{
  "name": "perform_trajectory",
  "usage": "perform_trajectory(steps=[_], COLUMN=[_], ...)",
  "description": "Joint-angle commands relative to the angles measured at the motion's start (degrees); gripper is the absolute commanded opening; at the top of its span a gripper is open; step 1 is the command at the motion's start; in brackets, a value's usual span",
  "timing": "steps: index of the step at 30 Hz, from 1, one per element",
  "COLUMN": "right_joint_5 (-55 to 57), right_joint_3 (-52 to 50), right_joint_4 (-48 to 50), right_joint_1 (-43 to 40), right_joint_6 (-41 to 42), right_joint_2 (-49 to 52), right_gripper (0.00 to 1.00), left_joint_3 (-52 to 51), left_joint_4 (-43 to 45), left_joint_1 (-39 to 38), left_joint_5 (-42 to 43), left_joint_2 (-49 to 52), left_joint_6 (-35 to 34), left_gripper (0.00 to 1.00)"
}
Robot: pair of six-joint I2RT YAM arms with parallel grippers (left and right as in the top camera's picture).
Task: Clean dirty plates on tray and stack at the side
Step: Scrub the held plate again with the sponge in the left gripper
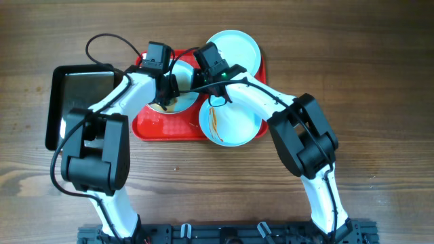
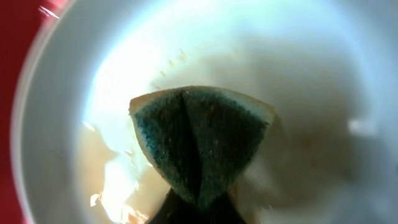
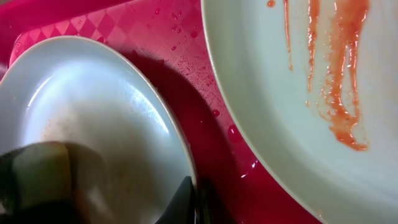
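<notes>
Three pale plates lie on the red tray (image 1: 157,129). The left plate (image 1: 182,102) is smeared brown; my left gripper (image 1: 165,88) is shut on a folded green sponge (image 2: 202,137) pressed on its wet inside (image 2: 298,81). My right gripper (image 1: 203,80) is shut on that plate's rim (image 3: 183,155). The front right plate (image 1: 234,125) has orange-brown sauce streaks (image 3: 339,81). The back plate (image 1: 239,49) looks clean.
A black metal tray (image 1: 81,95) with a shiny bottom stands left of the red tray. Bare wooden table (image 1: 380,88) lies to the right and in front. Both arms cross over the red tray.
</notes>
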Motion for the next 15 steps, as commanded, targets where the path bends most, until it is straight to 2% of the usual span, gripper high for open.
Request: perform_trajectory(steps=[1, 4, 6, 9, 12, 15], right_joint_5=[-1.3, -1.4, -1.7, -1.7, -1.7, -1.7], right_joint_3=[0.2, 0.2, 0.2, 0.2, 0.2, 0.2], right_joint_4=[0.1, 0.3, 0.2, 0.3, 0.3, 0.3], right_joint_1=[-0.2, -0.2, -0.2, -0.2, -0.2, -0.2], right_joint_6=[0.2, 0.3, 0.3, 0.3, 0.2, 0.2], right_joint_2=[0.6, 0.6, 0.6, 0.6, 0.6, 0.6], right_gripper=[0.04, 0.04, 0.04, 0.04, 0.04, 0.04], left_joint_3=[-1.2, -1.2, -1.2, -1.2, -1.2, -1.2], left_joint_4=[-2.4, 3.6, 7.7, 12.4, 12.5, 9.7], left_joint_1=[1.0, 3.4, 3.9, 3.9, 3.9, 3.9], left_joint_5=[18.1, 27.1, 26.3, 13.8, -3.1, -9.1], left_joint_2=[0.9, 0.9, 0.9, 1.0, 1.0, 1.0], left_joint_6=[0.6, 0.2, -1.1, -1.7, -7.4, -8.4], left_gripper=[0.04, 0.04, 0.04, 0.04, 0.04, 0.04])
